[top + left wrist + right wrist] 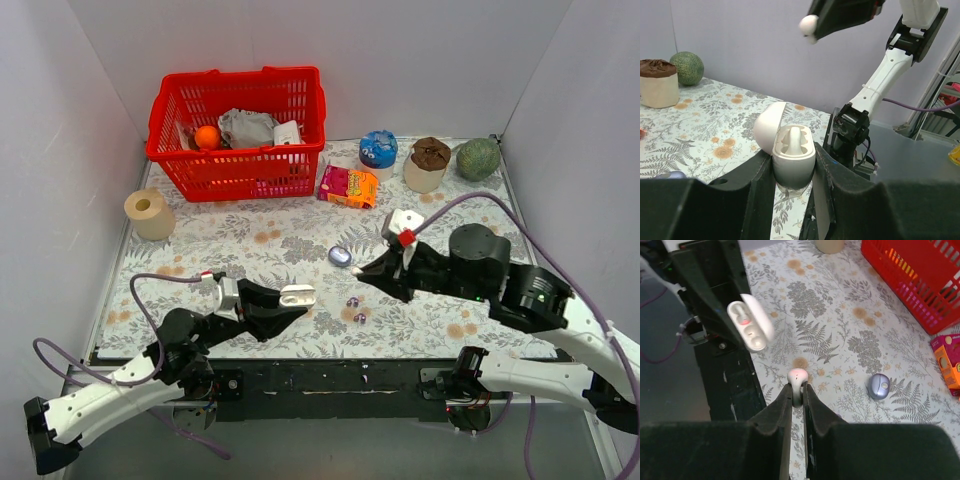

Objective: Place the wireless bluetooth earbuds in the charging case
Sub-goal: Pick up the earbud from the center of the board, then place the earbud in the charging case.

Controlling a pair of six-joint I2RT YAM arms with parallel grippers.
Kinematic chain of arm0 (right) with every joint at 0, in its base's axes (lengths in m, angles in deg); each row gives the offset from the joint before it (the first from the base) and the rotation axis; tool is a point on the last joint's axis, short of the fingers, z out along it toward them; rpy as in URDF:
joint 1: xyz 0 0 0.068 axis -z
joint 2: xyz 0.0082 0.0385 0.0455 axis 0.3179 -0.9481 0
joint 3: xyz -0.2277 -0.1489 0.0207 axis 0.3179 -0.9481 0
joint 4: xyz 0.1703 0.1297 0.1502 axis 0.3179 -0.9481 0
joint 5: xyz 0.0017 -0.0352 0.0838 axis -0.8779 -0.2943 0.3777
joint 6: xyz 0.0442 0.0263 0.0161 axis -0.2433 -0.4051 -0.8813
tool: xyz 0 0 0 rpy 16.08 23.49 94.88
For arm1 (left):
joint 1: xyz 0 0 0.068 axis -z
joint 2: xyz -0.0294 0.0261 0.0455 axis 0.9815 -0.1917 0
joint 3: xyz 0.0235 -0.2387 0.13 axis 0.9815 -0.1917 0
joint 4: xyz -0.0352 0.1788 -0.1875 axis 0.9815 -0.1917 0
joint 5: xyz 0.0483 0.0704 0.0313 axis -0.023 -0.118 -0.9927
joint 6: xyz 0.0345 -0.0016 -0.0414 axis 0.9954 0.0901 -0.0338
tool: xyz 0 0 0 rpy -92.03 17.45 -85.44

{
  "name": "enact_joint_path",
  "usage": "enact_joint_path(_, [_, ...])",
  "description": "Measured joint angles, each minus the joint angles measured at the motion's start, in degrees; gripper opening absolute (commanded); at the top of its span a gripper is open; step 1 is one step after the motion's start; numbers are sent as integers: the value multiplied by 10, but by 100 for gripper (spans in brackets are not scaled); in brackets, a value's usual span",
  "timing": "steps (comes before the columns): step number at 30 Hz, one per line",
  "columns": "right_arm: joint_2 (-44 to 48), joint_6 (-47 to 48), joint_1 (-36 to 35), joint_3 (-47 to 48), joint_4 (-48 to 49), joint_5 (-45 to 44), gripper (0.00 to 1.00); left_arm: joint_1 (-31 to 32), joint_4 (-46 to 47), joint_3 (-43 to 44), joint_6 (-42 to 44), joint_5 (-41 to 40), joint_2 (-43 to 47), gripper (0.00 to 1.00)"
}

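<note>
My left gripper (290, 300) (795, 175) is shut on a white capsule-shaped charging case (298, 295) (794, 157), held upright above the table's near edge with its hinged lid (769, 125) open. One white earbud (796, 136) sits inside it. My right gripper (362, 271) (797, 390) is shut on the stem of a second white earbud (797, 375) (808, 23), up and to the right of the open case (750, 325), apart from it. A closed lavender-blue pebble case (340, 256) (879, 386) lies on the table, with two tiny purple buds (352, 301) nearer me.
A red basket (240, 130) with items stands at the back left, a paper roll (150, 213) at the left edge. An orange box (348, 186), blue cup (378, 150), brown-topped cup (428, 165) and green melon (478, 158) line the back right. Walls enclose three sides.
</note>
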Motion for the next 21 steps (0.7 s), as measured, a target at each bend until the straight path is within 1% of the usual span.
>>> enact_joint_path(4, [23, 35, -7, 40, -68, 47, 1, 0, 57, 1, 5, 16, -65, 0])
enact_joint_path(9, [16, 56, -11, 47, -123, 90, 1, 0, 101, 20, 2, 71, -171, 0])
enact_joint_path(14, [14, 62, -15, 21, -127, 110, 1, 0, 133, 49, -4, 121, -240, 0])
enact_joint_path(21, [17, 61, -21, -9, -106, 124, 1, 0, 163, 76, -6, 165, -289, 0])
